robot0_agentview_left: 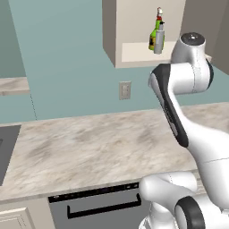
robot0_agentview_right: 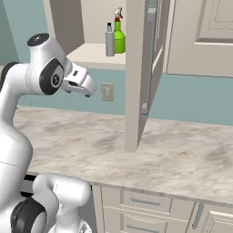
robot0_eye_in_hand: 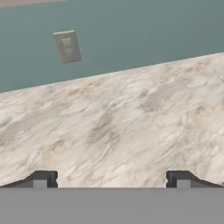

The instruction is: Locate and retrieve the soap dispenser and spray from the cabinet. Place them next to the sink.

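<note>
Gripper (robot0_eye_in_hand: 111, 179) with jaws spread wide and empty above beige marbled worktop (robot0_eye_in_hand: 131, 127), soap dispenser (robot0_agentview_right: 109, 41) touching green spray (robot0_agentview_right: 119, 36) on cabinet (robot0_agentview_right: 91, 52) shelf, wall outlet (robot0_eye_in_hand: 67, 46) behind.

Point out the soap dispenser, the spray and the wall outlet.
soap dispenser (robot0_agentview_right: 109, 43): right base view, middle of its grey body.
spray (robot0_agentview_right: 120, 40): right base view, green body right of the dispenser.
wall outlet (robot0_eye_in_hand: 67, 46): hand view, centre of its plate.

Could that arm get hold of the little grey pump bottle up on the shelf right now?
Probably yes. The cabinet door stands open, the soap dispenser sits at the shelf's front beside the spray, and the gripper is open and empty, though it must rise from below.
</note>
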You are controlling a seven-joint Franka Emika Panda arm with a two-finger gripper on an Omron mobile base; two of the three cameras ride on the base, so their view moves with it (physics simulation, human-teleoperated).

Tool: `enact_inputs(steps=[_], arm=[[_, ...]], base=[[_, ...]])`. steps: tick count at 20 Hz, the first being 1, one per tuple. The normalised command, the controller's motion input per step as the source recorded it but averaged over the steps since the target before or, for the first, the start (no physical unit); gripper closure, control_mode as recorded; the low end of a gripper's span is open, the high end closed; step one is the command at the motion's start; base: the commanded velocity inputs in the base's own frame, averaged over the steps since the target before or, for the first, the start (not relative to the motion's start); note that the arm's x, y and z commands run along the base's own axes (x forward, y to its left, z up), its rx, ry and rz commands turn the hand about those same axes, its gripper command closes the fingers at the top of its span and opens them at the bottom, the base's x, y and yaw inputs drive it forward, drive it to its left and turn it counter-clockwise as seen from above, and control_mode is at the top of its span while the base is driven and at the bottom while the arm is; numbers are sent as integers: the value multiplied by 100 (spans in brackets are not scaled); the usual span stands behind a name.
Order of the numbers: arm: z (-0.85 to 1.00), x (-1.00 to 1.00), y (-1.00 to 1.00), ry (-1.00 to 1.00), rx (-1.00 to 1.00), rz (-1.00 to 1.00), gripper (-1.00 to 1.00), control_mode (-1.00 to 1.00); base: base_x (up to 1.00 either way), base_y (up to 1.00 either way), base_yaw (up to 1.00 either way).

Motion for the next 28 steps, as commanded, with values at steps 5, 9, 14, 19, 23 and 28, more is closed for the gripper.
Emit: enact_inputs(steps=[5,9,14,19,23,28], arm=[[24,-3,0,-24,-1,0,-100,-100],[-1,3,0,0,0,0,-100,-100],[34,0,0,-1,0,0,-100,-100],[21,21,0,-3,-2,0,-100,-100],[27,37,0,-2,-2,0,-100,-100],[15,41,-10,-1,0,1,-100,-100]], base=[[0,0,0],[0,0,0],[0,0,0],[0,0,0],[0,0,0],[0,0,0]])
